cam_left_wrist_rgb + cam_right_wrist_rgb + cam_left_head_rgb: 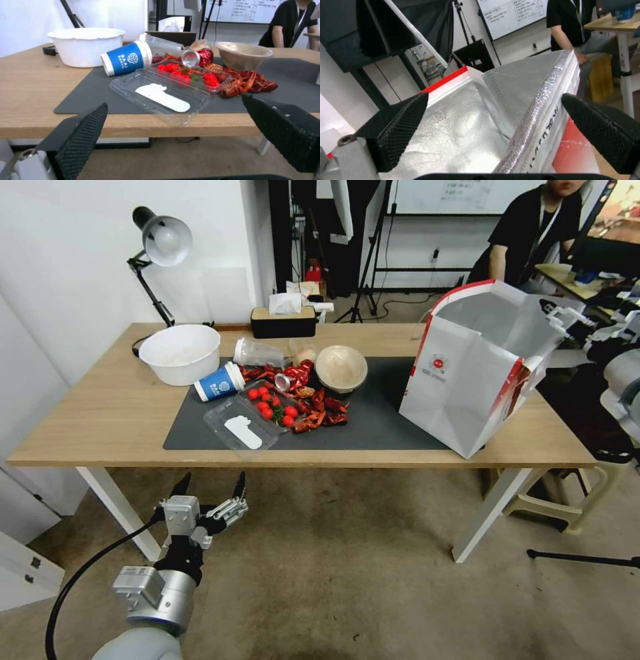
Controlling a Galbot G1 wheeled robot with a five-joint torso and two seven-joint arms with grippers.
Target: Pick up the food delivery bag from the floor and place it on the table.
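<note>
The food delivery bag [460, 380], white with red edging and a small round logo, stands tilted on the right end of the table [100, 413], partly on the dark grey mat [380, 413]. Its mouth is open and the foil lining [460, 130] shows. My right gripper [555, 317] is at the bag's upper right rim. In the right wrist view the right gripper [495, 97] is open, its fingers wide on either side of that rim. My left gripper [212, 480] hangs open and empty over the floor [333, 580], below the table's front edge.
Left of the mat is a white bowl, and on the mat's left half lie a tipped blue cup [220, 381], a clear box of tomatoes [257, 413], crayfish shells [320, 410], a can and a paper bowl [341, 368]. A lamp [160, 243] and a tissue box [283, 321] stand behind. A stool [553, 500] stands under the right end.
</note>
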